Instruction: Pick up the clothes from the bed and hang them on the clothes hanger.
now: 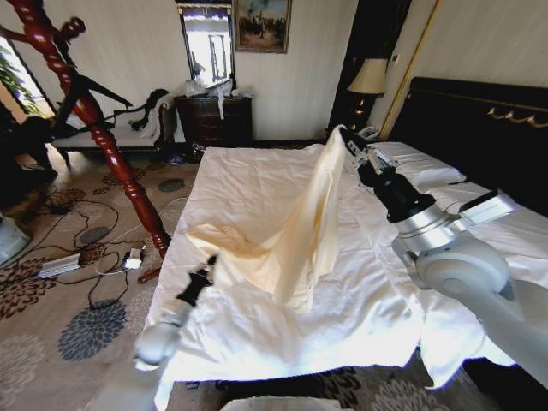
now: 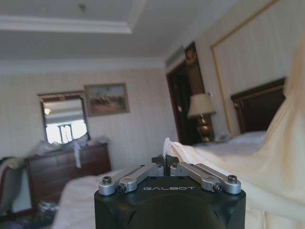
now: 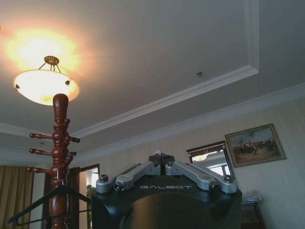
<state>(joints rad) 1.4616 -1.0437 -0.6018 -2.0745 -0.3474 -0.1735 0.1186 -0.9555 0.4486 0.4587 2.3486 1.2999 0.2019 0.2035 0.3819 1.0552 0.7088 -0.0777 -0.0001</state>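
Clothes [image 1: 295,223] hang in a tall drape above the bed [image 1: 257,334], pinched at the far top by your right gripper [image 1: 345,137] and at the near-left corner by your left gripper [image 1: 210,263]. The clothes hanger [image 3: 45,207] lies far left.

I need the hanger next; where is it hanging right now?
In the head view the clothes hanger hangs on the reddish wooden coat stand, on the robot's left, off the bed.
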